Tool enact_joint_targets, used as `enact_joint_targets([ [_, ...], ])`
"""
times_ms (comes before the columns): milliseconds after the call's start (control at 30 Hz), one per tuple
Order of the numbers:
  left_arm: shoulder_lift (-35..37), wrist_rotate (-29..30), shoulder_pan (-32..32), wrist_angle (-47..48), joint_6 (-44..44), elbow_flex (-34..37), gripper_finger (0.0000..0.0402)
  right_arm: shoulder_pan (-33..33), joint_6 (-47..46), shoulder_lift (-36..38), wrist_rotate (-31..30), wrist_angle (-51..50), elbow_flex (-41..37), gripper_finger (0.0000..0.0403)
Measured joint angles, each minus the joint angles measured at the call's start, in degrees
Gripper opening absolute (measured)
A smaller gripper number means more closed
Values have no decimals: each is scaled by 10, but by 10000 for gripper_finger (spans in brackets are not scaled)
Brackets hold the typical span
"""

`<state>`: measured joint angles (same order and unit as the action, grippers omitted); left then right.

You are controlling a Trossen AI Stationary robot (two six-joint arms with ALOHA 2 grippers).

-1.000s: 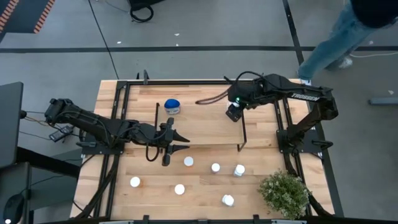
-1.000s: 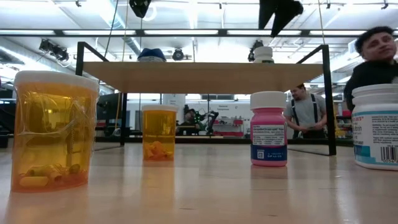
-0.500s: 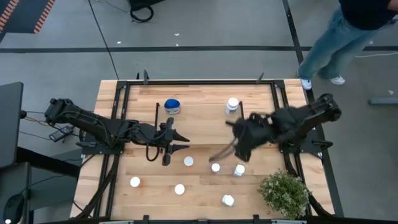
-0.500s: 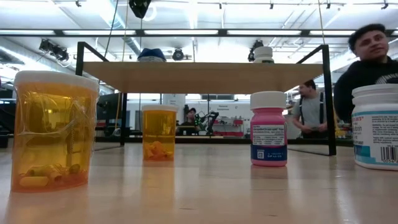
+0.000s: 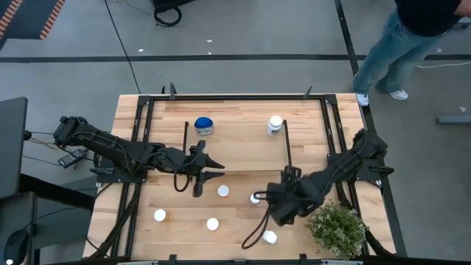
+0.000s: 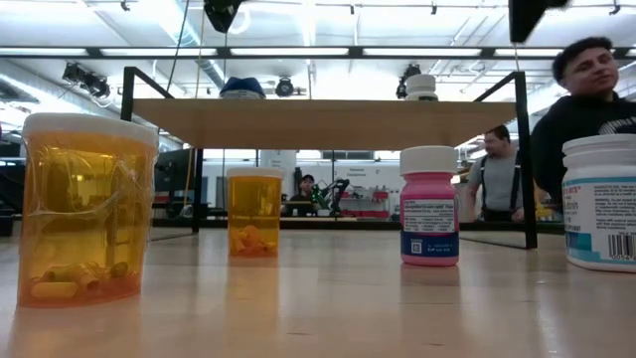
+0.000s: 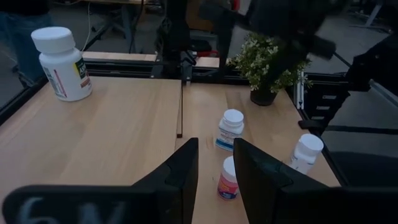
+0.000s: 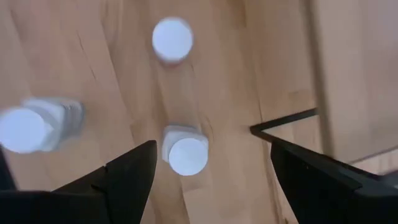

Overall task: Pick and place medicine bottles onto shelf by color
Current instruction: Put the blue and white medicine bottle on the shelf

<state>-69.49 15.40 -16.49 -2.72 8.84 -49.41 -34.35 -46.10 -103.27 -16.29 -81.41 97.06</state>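
On the shelf point(image 5: 235, 147) stand a blue bottle point(image 5: 204, 125) and a white bottle point(image 5: 275, 124). Several white-capped medicine bottles stand on the table near the front edge, among them a pink one point(image 7: 228, 179), orange ones point(image 6: 87, 209) and a white one point(image 6: 601, 204). My right gripper point(image 5: 274, 205) hangs open above them, pointing down. A white-capped bottle point(image 8: 186, 154) stands below, between its spread fingers and untouched. My left gripper point(image 7: 214, 168) stays level at the shelf's near left, with a narrow gap between its fingers and nothing in it.
A potted green plant point(image 5: 337, 228) stands at the near right corner, close to my right arm. The shelf's black end frame point(image 8: 267, 130) is just beyond the right gripper. A person point(image 5: 401, 44) stands by the table's far right side.
My right gripper has swung from above the white bottle at the shelf's far right end toward the table's near edge and down. It has rolled on the way, stayed open, and now hangs over the loose bottles. The white bottle stays upright on the shelf.
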Motion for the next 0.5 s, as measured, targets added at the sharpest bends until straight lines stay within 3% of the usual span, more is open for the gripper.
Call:
enact_joint_targets([
  [333,0,3,-19,0,6,0,107,-16,6,-9,4,-9,0,324],
  [500,0,5,-18,0,6,0,107,-23,-5,-9,34,40,-45,324],
])
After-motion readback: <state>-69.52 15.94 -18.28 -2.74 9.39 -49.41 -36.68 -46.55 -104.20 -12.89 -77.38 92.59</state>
